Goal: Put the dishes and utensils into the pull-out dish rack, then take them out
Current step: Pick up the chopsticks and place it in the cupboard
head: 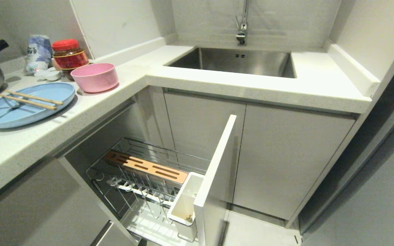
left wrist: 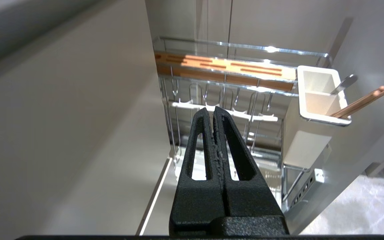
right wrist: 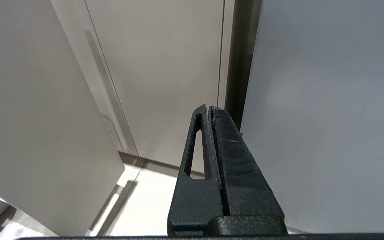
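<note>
Rack (head: 142,164): pulled out at our 6 o'clock, under the counter (head: 238,82).
Bin (left wrist: 315,110): holds chopsticks (left wrist: 362,101) and one metal handle (left wrist: 344,83) — beside the board (left wrist: 225,68).
Plate (head: 26,106): on the counter at our 10 o'clock, a second pair of sticks (head: 29,99) across it.
Bowl (head: 95,77): just beyond the plate.
Left gripper (left wrist: 212,110): jaws closed, empty — facing the rack.
Right gripper (right wrist: 208,108): jaws closed, empty, by the cabinet doors (right wrist: 165,66).
</note>
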You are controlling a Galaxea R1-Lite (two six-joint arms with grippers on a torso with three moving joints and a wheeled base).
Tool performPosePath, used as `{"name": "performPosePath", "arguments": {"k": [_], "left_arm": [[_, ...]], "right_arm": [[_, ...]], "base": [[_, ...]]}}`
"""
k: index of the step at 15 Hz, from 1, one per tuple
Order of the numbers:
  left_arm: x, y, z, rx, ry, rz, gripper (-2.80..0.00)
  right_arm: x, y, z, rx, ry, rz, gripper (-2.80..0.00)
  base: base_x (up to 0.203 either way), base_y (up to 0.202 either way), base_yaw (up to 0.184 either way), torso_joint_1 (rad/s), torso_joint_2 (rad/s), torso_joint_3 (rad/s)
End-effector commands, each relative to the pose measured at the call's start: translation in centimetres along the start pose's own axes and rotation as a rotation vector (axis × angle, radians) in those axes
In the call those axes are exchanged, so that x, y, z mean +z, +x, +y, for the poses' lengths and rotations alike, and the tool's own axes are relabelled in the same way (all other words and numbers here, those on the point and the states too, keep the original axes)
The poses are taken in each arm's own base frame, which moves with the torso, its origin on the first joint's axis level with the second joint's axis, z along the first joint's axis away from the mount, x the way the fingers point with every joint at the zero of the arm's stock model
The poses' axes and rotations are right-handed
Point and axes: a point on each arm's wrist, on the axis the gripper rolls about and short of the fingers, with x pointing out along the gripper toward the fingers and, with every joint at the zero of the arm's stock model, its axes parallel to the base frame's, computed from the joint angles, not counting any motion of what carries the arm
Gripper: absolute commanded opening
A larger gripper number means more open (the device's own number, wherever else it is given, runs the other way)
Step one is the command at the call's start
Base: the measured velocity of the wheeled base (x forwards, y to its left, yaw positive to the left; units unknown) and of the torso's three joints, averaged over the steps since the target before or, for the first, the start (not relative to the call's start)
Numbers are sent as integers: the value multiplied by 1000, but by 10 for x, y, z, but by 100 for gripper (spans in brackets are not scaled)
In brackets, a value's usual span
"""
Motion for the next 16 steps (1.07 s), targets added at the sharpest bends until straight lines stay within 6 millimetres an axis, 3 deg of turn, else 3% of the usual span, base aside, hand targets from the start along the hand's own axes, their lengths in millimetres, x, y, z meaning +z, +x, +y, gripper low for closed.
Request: {"name": "performPosePath", "arguments": {"k": [1, 12, 16], "left_arm": [[-3, 1, 0, -1, 0, 11, -280], [-3, 1, 0, 3, -1, 7, -280], [-3, 1, 0, 13, -52, 6, -280]], "right_arm": [[-7, 1, 0, 0, 0, 25, -280], [-7, 1, 0, 0, 0, 24, -280], [-7, 1, 0, 0, 0, 24, -280]], "base": [[0, 0, 0, 7, 2, -197], [0, 0, 0, 4, 3, -200], [0, 0, 0, 2, 2, -57]]}}
